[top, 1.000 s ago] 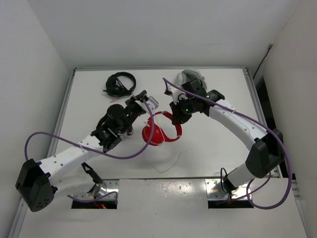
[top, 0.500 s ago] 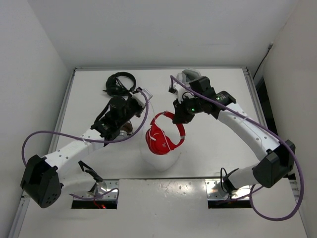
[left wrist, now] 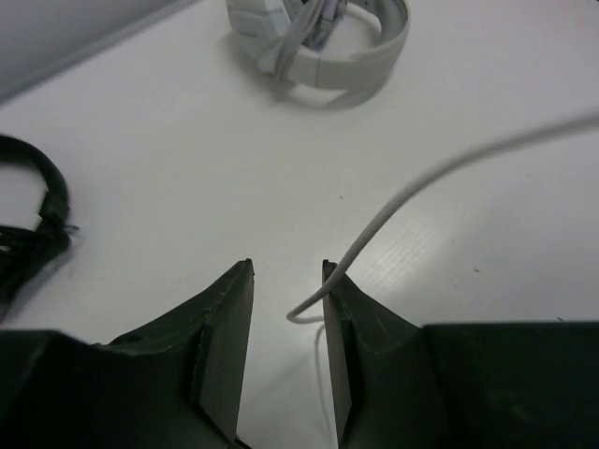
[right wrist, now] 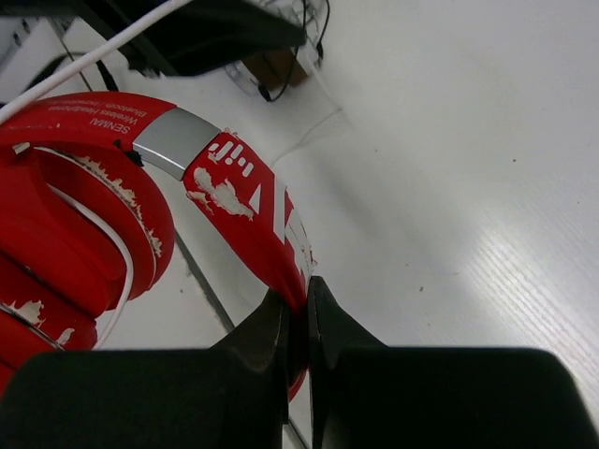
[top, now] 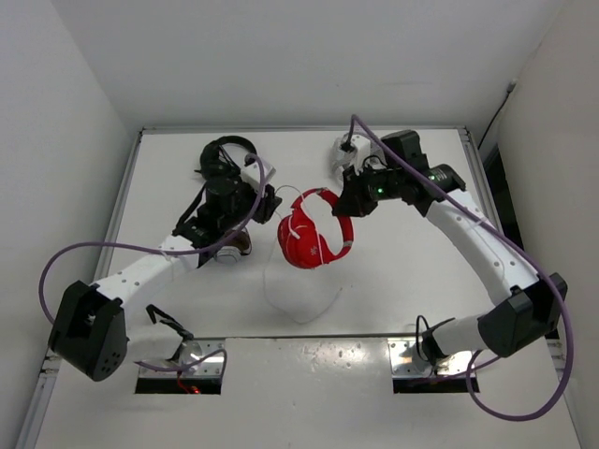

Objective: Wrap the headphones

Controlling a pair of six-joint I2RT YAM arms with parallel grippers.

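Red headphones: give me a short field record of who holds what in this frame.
headphones: held by the headband
right gripper: fingers shut on the headband
left gripper: fingers apart, nothing clamped
cable: white, a bend of it lying between the left fingers
other items: grey-white pair and black pair at the table's far side

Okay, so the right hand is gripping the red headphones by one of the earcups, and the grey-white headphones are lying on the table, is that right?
Not quite. The right hand is shut on the headband of the red headphones, not on an earcup, as the right wrist view shows. The rest holds: the grey-white headphones do lie on the table.
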